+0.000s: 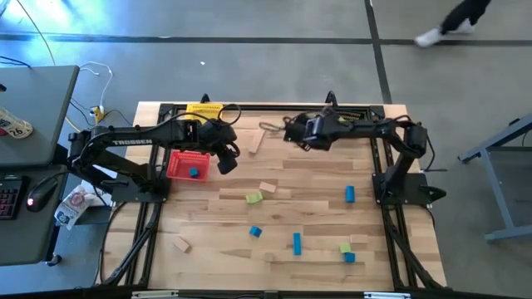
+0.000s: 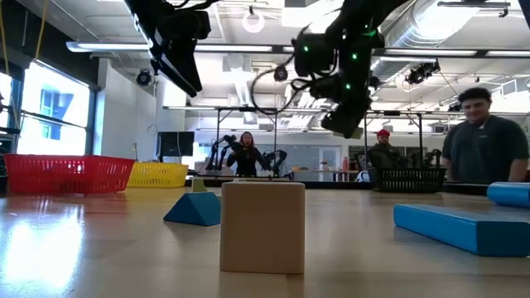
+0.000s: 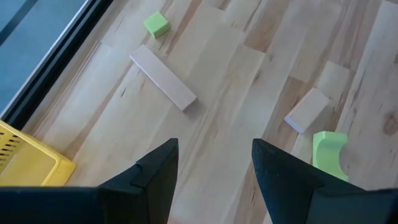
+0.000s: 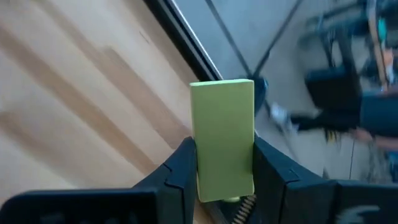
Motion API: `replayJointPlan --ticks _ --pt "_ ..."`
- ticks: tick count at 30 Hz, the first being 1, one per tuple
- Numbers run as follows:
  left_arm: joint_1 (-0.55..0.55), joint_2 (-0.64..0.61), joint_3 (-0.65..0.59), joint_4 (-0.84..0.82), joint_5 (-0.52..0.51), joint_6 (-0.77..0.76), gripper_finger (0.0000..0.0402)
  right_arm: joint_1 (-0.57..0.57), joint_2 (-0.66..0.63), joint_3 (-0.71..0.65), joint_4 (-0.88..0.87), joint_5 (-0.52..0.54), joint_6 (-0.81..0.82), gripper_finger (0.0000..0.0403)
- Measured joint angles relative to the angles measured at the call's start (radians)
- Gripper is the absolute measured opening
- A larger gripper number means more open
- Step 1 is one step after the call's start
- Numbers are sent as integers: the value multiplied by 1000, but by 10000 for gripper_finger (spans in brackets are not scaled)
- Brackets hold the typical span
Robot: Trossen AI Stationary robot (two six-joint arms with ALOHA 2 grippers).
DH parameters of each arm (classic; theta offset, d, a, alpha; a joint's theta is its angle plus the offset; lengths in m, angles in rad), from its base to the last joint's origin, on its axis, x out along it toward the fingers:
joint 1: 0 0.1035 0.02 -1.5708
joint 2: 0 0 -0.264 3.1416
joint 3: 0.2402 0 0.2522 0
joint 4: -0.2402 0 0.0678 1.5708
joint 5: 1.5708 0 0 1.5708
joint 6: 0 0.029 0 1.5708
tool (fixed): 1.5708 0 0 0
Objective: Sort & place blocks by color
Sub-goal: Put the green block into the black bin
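The right gripper (image 4: pixel 224 163), raised above the far side of the table, pinches a light green bar (image 4: pixel 222 138) by its lower half, the upper end standing clear above the fingertips. Rigid, light painted wood by its look, it should hold steady gripped across its flat faces, though smooth paint could slip. The left gripper (image 3: pixel 214 165) hangs half open and empty just beside the red basket (image 1: pixel 178 167); ahead of it lie a tan bar (image 3: pixel 163 78), a green cube (image 3: pixel 156 24) and other blocks.
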Motion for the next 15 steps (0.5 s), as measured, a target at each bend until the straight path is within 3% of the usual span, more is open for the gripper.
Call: replayJointPlan --ticks 15 --pt "0 0 0 0 -2 0 188 -325 0 0 -145 -256 -64 91"
